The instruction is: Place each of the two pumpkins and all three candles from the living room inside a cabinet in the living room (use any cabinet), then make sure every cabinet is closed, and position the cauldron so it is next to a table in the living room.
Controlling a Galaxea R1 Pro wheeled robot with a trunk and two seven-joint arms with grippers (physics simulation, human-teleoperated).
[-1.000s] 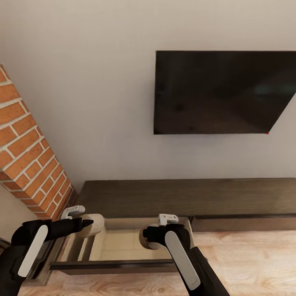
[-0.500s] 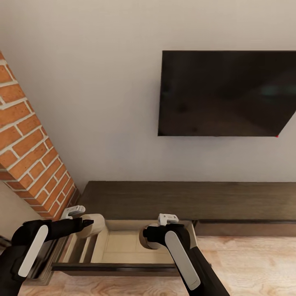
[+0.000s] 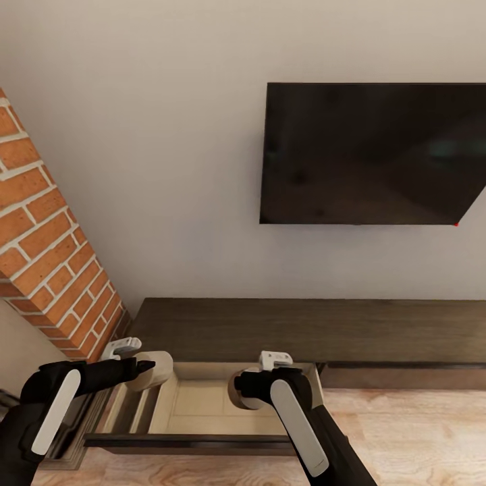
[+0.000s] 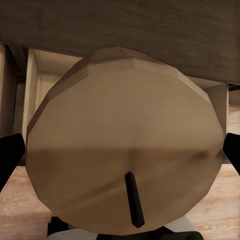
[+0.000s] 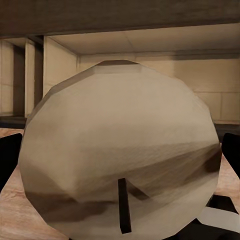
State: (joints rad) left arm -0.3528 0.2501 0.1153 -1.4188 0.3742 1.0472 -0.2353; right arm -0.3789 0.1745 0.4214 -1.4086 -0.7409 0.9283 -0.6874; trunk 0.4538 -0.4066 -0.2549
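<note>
Above the open drawer of the cabinet, left gripper and right gripper each clamp a candle. Step: stowing candles. Next: lower, release inside.

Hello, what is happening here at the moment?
The robot stands before the long low cabinet under the wall television, with one drawer pulled open. Each arm carries a candle: the left pincer is shut on the left candle, the right pincer on the right candle. Both candles are held over the open drawer, not yet set down inside.
</note>
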